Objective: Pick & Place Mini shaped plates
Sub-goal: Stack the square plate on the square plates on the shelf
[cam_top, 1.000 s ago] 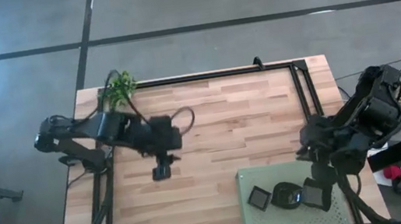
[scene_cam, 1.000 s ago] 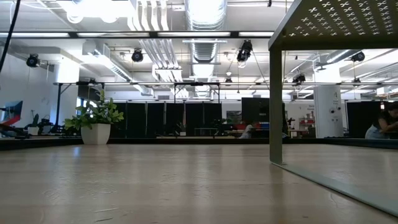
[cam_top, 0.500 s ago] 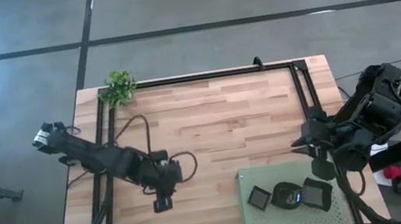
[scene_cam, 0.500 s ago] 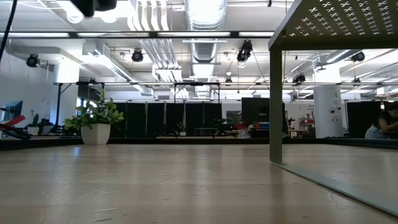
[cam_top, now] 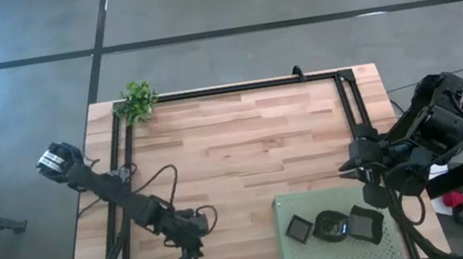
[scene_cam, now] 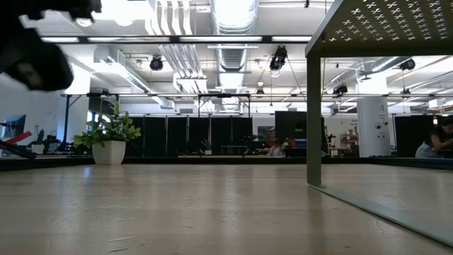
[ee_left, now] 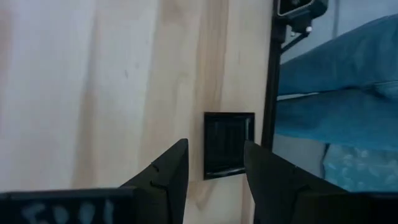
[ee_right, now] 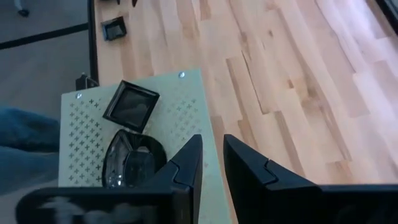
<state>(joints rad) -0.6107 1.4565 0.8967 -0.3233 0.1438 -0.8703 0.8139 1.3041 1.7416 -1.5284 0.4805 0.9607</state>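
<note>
Here, the left gripper (ee_left: 214, 174), its jaws partly open and empty, is poised over a small square black plate (ee_left: 229, 144) with a ridged, glossy floor, lying at six o'clock on the pale wooden table (cam_top: 251, 136). A slip off its low rim could be risked. The right gripper (ee_right: 211, 165), jaws narrow and empty, is held above the perforated green stand (cam_top: 337, 201) at five o'clock, where three dark plates are seen.

Robotics lab in a big open-plan industrial hall. Evidence: exposed silver ductwork (scene_cam: 230, 25) and strip lights on the ceiling, black track spotlights (scene_cam: 277, 58), polished grey concrete floor (cam_top: 223, 3) with dark seam lines. Wooden desk (cam_top: 252, 145) carries a black metal frame (cam_top: 350, 104), cabling, two dark arms. Potted plant (scene_cam: 110, 138) and a seated person (scene_cam: 433, 138) far back.
</note>
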